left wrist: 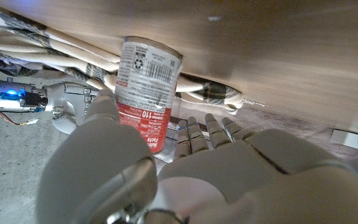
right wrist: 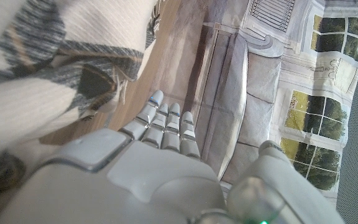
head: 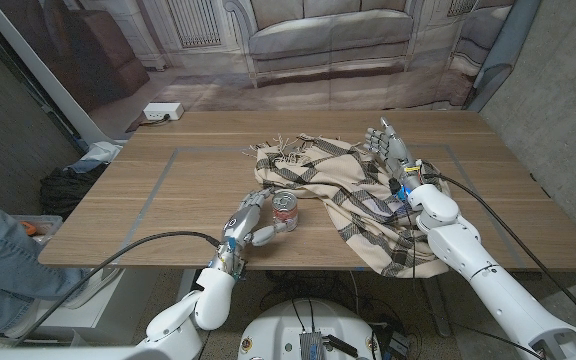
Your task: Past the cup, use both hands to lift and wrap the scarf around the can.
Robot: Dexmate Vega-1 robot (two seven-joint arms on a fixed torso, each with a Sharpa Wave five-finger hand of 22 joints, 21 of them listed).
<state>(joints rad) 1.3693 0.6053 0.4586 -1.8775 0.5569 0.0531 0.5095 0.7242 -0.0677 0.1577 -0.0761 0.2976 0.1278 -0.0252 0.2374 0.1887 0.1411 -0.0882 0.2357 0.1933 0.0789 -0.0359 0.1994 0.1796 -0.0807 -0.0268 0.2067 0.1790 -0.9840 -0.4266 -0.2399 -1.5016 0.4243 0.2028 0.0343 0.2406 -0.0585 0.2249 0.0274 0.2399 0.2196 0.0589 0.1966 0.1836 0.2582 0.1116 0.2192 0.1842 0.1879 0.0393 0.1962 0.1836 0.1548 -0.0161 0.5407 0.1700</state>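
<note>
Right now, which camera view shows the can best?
The left wrist view: the can is close, its red and white label readable, beside the left hand. The head view shows it small, against the scarf. The right wrist view shows scarf, not can.

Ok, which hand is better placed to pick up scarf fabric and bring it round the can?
Right, probably. The right hand is open directly over the scarf, fingers spread. The left hand sits beside the can, fingers toward it, with only the scarf's edge nearby; better for steadying.

One can (head: pixel 285 210), one scarf (head: pixel 353 195), two hands.
</note>
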